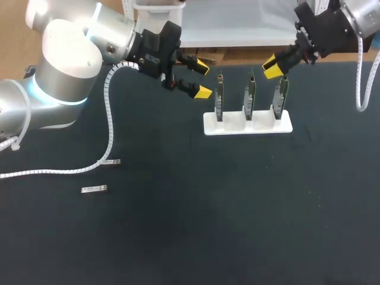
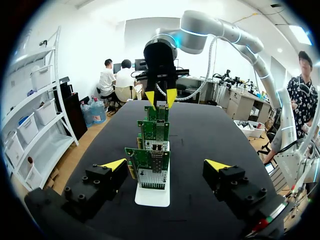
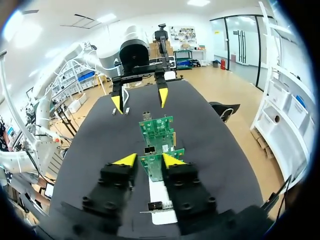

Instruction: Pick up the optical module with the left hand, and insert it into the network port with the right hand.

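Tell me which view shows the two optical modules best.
Head view: both optical modules lie plainly on the table. The right wrist view shows them tiny, beyond the circuit boards; the left wrist view misses them.

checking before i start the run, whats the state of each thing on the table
left gripper, open, empty, beside the row of boards
right gripper, at the end board on its side, empty
silver module, lying flat on the table, not picked up
second module, lying flat, not picked up
three green boards, upright in the stand
white stand, flat on the table
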